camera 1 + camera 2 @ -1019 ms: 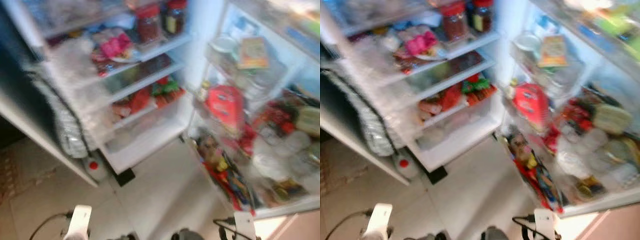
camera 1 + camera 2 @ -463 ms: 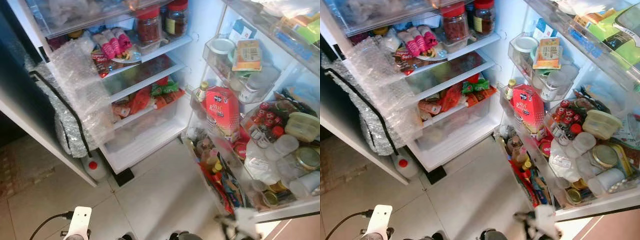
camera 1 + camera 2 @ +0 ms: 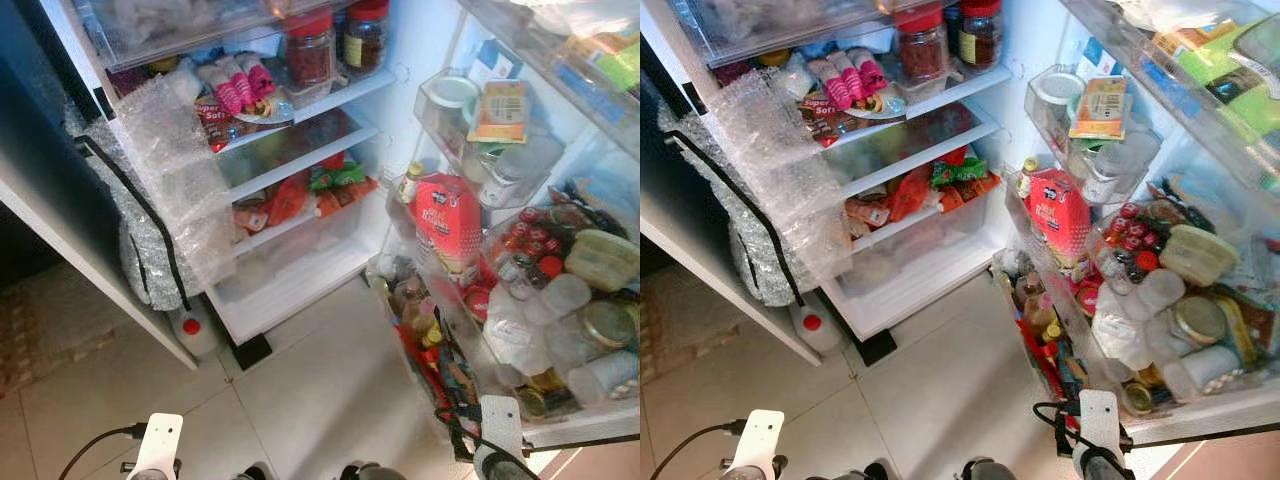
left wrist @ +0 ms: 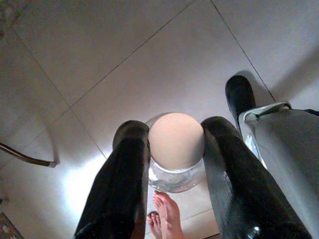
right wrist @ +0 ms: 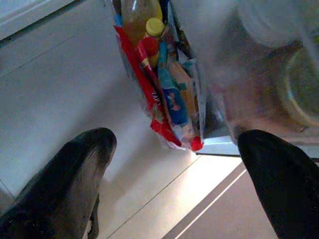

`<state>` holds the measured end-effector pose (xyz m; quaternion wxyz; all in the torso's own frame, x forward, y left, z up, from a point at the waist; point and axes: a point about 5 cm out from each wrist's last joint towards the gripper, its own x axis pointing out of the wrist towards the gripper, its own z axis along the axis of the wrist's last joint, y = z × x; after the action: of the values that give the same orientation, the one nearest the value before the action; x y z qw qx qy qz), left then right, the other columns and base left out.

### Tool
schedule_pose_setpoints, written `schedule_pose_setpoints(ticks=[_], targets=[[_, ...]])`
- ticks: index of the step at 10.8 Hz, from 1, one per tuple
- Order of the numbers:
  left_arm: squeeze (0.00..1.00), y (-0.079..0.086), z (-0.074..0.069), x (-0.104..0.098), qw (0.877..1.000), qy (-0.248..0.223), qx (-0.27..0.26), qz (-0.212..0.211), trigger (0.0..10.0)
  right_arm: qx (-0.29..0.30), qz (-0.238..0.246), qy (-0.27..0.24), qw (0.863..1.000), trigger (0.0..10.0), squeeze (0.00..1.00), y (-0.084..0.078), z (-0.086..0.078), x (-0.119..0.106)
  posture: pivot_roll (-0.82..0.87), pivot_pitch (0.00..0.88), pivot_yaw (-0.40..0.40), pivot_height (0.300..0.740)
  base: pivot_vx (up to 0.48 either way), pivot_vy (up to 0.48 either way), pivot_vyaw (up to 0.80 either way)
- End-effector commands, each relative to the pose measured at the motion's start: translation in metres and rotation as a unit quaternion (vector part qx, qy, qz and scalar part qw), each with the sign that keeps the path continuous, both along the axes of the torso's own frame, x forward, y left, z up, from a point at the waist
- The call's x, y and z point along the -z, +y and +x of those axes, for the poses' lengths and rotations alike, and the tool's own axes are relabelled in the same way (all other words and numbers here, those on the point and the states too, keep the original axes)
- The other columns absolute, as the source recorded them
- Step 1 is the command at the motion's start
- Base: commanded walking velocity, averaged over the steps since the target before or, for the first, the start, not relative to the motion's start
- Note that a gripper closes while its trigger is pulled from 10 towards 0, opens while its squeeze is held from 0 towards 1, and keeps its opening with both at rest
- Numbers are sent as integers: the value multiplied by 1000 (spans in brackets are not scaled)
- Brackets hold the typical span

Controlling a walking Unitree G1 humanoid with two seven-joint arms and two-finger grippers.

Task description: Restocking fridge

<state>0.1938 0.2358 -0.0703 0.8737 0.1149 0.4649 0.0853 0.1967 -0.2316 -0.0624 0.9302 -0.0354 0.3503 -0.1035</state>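
Observation:
In the left wrist view my left gripper is shut on a clear glass jar with a beige lid, held low over the tiled floor. My right gripper is open, its fingers wide apart, just before the fridge door's bottom bin of colourful packets. The fridge stands open ahead, shelves packed with jars and food packs. Both wrists sit at the lower edge, left and right.
The open door at right holds a red carton, tubs and small bottles. Bubble wrap hangs off the fridge's left side. A white bottle with a red cap stands on the floor. A person's bare foot shows under the jar.
The head view has steadied from blur and shifted slightly. My right wrist, smeared half a second ago, now shows clearly beside the door's bottom bin.

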Motion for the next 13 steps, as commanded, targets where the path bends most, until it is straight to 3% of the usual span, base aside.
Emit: schedule_pose_setpoints(ticks=[1, 13], targets=[[0, 4, -9, 3, 1000, 13, -4, 6, 10000, 7, 2, 10, 1000, 10000, 0, 0, -7, 4, -192, 201, -5, 740, 0, 0, 0], [0, 4, -8, 3, 1000, 11, 0, 4, 10000, 0, -3, 15, 1000, 10000, 0, 1, -9, 5, -191, 201, -5, 740, 0, 0, 0]])
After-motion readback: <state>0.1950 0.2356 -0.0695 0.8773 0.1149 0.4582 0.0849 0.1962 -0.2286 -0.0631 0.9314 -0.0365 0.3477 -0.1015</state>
